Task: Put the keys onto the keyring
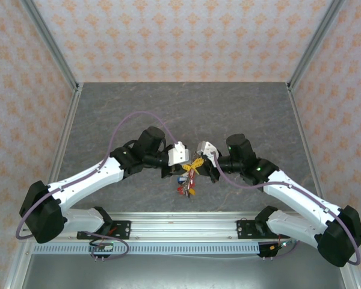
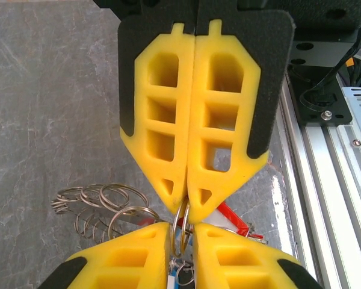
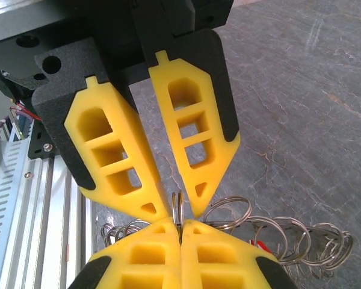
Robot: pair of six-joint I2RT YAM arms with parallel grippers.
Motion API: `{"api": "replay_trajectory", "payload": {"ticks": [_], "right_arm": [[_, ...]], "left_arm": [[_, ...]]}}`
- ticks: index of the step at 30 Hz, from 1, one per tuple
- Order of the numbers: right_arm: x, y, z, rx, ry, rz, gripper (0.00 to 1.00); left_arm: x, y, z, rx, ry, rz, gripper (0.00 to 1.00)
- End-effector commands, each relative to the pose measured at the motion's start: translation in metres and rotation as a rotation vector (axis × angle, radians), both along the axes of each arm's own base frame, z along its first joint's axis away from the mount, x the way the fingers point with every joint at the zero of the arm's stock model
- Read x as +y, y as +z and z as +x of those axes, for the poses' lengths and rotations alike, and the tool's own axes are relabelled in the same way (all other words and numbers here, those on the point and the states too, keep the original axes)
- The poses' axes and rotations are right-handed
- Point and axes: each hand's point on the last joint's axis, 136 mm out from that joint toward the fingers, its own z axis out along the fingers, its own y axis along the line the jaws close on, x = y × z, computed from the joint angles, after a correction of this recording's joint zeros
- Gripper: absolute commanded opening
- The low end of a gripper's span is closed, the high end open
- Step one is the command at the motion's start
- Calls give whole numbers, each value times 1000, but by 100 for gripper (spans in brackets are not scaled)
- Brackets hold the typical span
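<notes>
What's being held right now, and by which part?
The right pincer pinches a keyring by its wire rim; the left pincer is not shut on it yet.

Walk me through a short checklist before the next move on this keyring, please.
1. Left hand shut on the keyring: not yet.
2. Right hand pinching the same keyring: ok; its fingers are shut, tips on the wire.
3. Keyring's coil pried open for a key: cannot tell.
4. Keys bunched close under the hands: ok.
5. Spare rings hanging in the bunch, outside both hands: ok.
</notes>
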Motion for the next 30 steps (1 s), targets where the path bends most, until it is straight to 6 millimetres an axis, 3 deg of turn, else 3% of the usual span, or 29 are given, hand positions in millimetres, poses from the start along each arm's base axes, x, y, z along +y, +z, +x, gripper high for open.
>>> {"api": "replay_trajectory", "payload": {"ticks": [1,5,11,18,30], "right_arm": [[9,27,0,-25,44,72,1],[8,23,0,-25,40,55,2],[-4,19,4,-55,-24,10,11],[-5,2,4,-32,-30,-10,14],[3,-3,9,3,-59,85,8]], "left_arm": [[-5,10,3,-33,-3,-6,16],[-3,7,3,-27,-3,13,0],[1,5,6,-36,29,10,0],[-2,27,0,-26,3,-144,0],[-4,45,-4,-16,-21,-268,0]]}}
